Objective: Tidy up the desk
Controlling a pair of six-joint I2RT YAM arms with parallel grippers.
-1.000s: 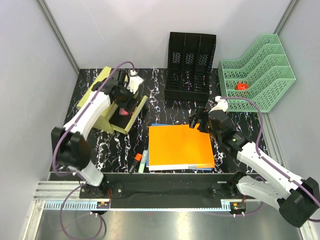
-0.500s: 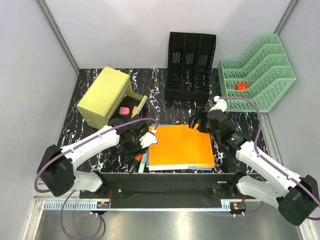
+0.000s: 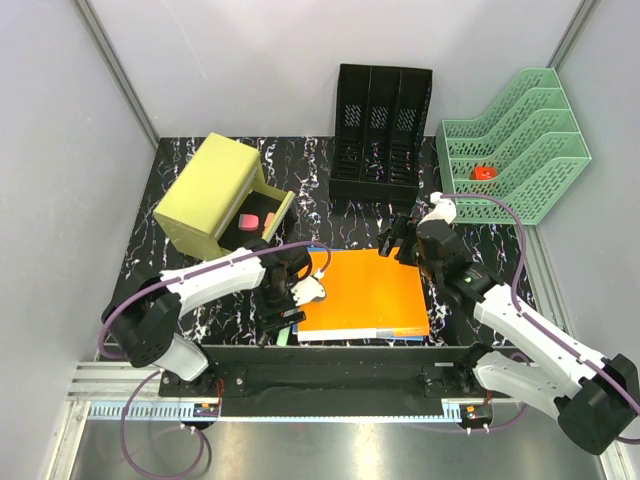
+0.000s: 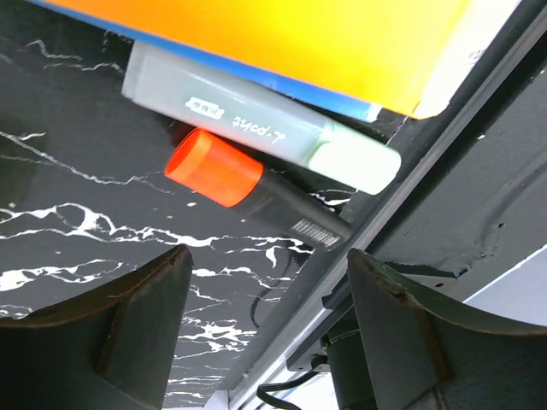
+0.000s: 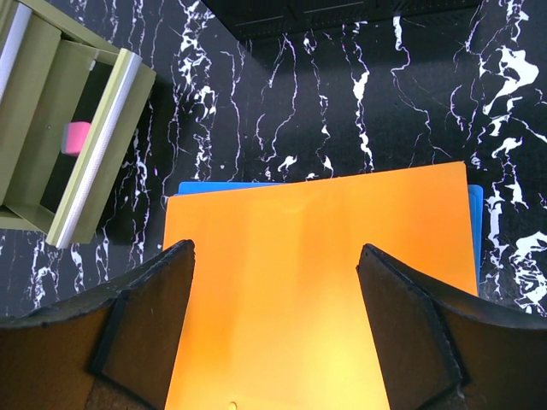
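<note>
The desk (image 3: 315, 165) is black with white veins. An orange folder (image 3: 362, 292) lies on a blue folder near the front edge. In the left wrist view, a black marker with an orange cap (image 4: 252, 181) and a pale green highlighter (image 4: 256, 124) lie side by side against the folders' edge (image 4: 299, 34). My left gripper (image 3: 283, 312) is open and empty, low over these two pens (image 4: 269, 342). My right gripper (image 3: 397, 240) is open and empty above the orange folder's far edge (image 5: 316, 282).
A black mesh file holder (image 3: 382, 135) stands at the back. A green tiered tray (image 3: 515, 140) with a red object (image 3: 484, 172) is at the back right. A yellow-green drawer box (image 3: 210, 190) has its drawer open with pink items (image 3: 250, 220). A black rail (image 3: 330, 360) runs along the front.
My left arm has swung from the drawer box down to the front, and now sits over the pens at the folder's left edge. The right arm has not moved.
</note>
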